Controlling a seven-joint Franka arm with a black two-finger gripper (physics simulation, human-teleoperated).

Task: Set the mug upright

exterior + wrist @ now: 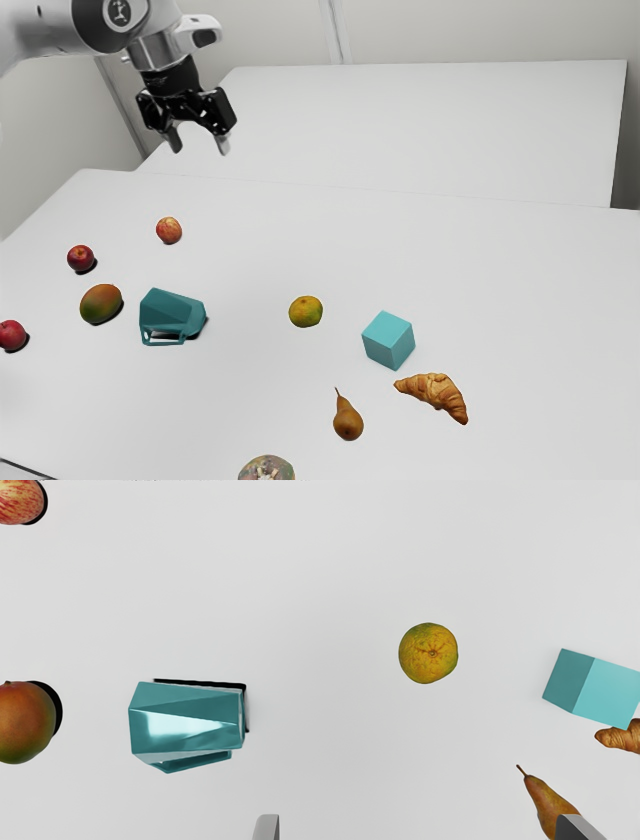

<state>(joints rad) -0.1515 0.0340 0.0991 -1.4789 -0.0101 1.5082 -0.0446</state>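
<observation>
Above the far part of the table, my gripper (200, 146) hangs open and holds nothing. Its two fingertips stand wide apart in the wrist view, with bare tabletop between them for the most part (417, 825). The teal faceted mug (171, 312) lies on its side on the table, well below the gripper and apart from it. Its handle faces the near side in the exterior view. In the wrist view the mug (186, 720) lies beyond one fingertip, handle low along its side.
A mango (101, 303) lies close beside the mug; red apples (81, 258) and a peach-coloured fruit (169, 230) are around it. Toward the exterior view's right are a mandarin (306, 311), teal cube (388, 340), pear (348, 420), croissant (436, 394) and donut (267, 469).
</observation>
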